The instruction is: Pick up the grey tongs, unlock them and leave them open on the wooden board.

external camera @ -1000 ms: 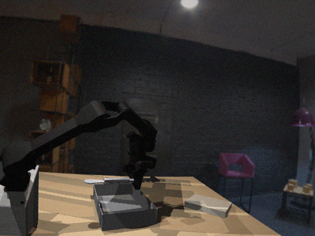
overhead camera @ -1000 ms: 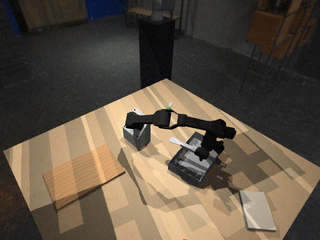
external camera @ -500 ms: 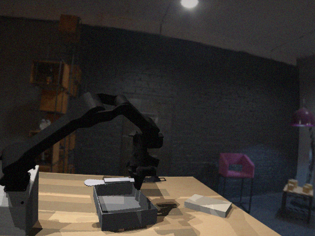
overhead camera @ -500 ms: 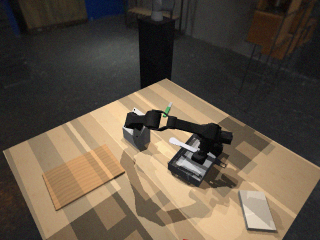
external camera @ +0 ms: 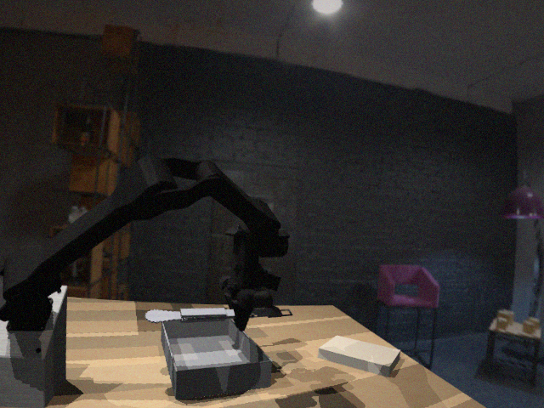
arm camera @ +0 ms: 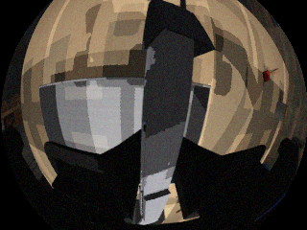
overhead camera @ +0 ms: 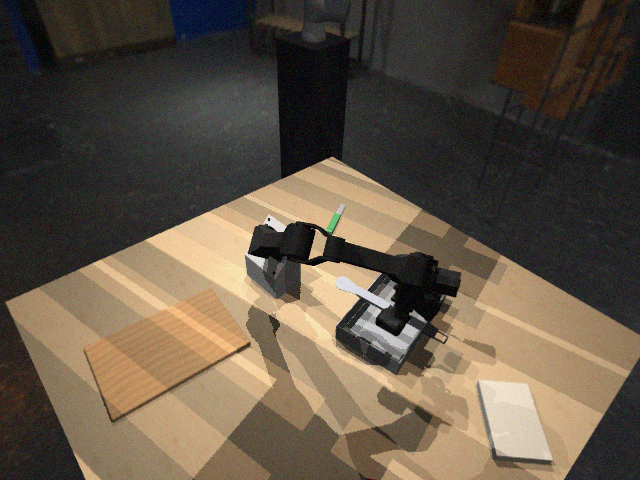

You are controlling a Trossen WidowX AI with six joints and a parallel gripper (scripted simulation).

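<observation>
The grey tongs (overhead camera: 361,293) (external camera: 206,313) (arm camera: 168,105) are held roughly level above the grey roasting tin (overhead camera: 359,347) (external camera: 219,382) (arm camera: 103,107). Their pale rounded tips point towards the arm's base, and the wire loop at the hinge end sticks out past the tin's far side. The tong arms look closed together. My gripper (overhead camera: 393,321) (external camera: 240,318) (arm camera: 155,133) points down and is shut on the tongs, nearer the hinge end; its fingers partly hide them. The wooden board (overhead camera: 165,356) lies flat on the table, left of the tin in the top view.
A grey block (overhead camera: 284,279) (external camera: 26,369) supports the arm's base, between board and tin. A pale flat block (overhead camera: 514,421) (external camera: 358,353) lies beyond the tin. A green and white stick (overhead camera: 334,221) lies behind the arm. The tin's upright walls stand beneath the tongs.
</observation>
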